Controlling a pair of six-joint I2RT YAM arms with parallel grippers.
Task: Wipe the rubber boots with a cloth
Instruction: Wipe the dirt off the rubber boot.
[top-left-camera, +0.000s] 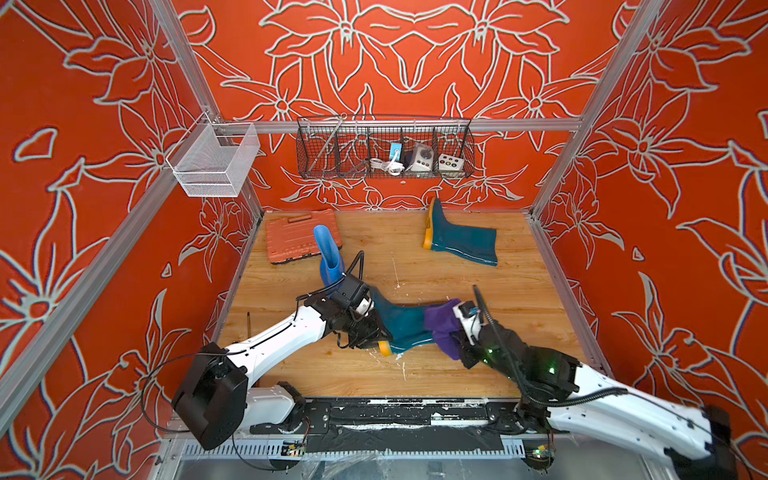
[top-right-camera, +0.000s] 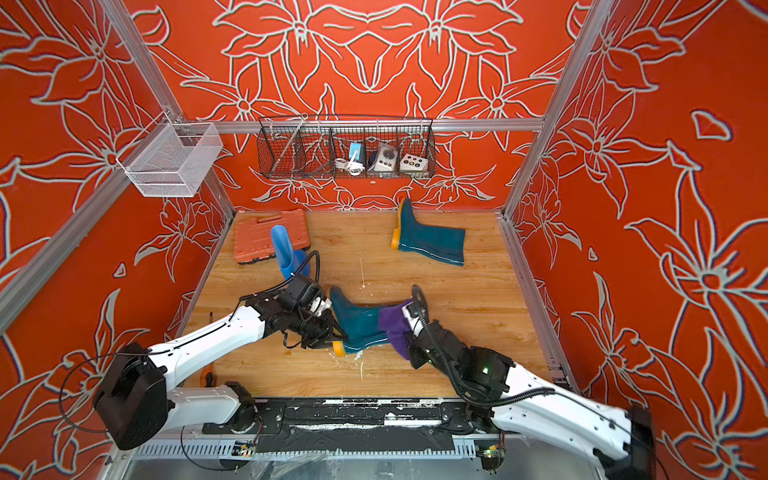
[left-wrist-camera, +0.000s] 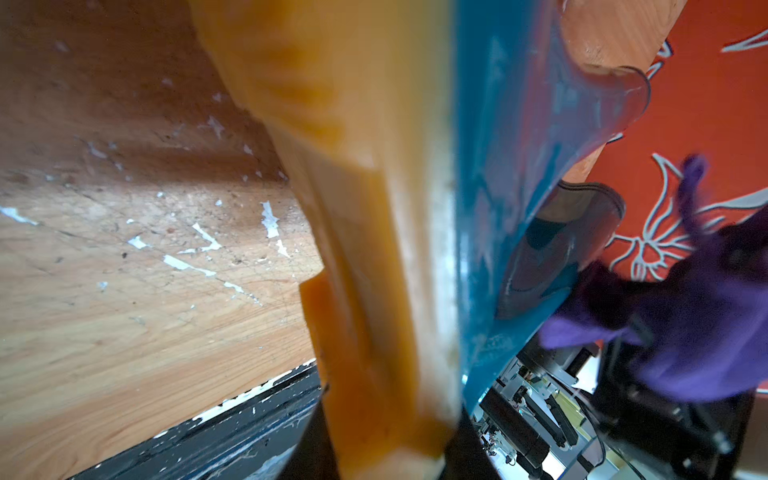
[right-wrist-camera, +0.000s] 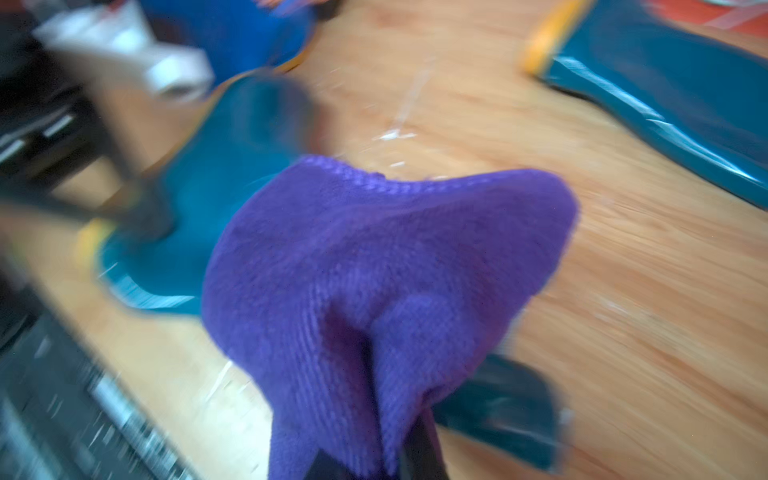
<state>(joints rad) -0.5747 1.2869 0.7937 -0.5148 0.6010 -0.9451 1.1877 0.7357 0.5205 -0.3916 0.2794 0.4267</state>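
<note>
Orange tool case (top-left-camera: 291, 239) flat at 10 o'clock on the wooden table (top-left-camera: 478, 374). Blue boot (top-left-camera: 328, 253) just beside it, standing, shaft mouth up, bright glossy blue; toe hidden behind the left arm.

Left gripper (top-left-camera: 376, 338) clamps narrow on the orange-yellow heel and sole of the near teal boot (top-left-camera: 401, 324). This boot is at table centre toward 6 o'clock, lying on its side. Long axis runs 9 to 3: sole faces 9, toe points about 11, shaft mouth toward 3. Dark glossy teal with a pale line along the sole edge.

Purple cloth (top-left-camera: 444, 328), soft and bunched, drapes over the 3 o'clock end of that shaft. Right gripper (right-wrist-camera: 374, 461) is pinched tight on a fold of the cloth; the right wrist view is blurred.

Far teal boot (top-left-camera: 461, 243) at 1 o'clock, well apart, lying on its side. Orange sole faces 9, toe toward 12, shaft mouth about 4.
</note>
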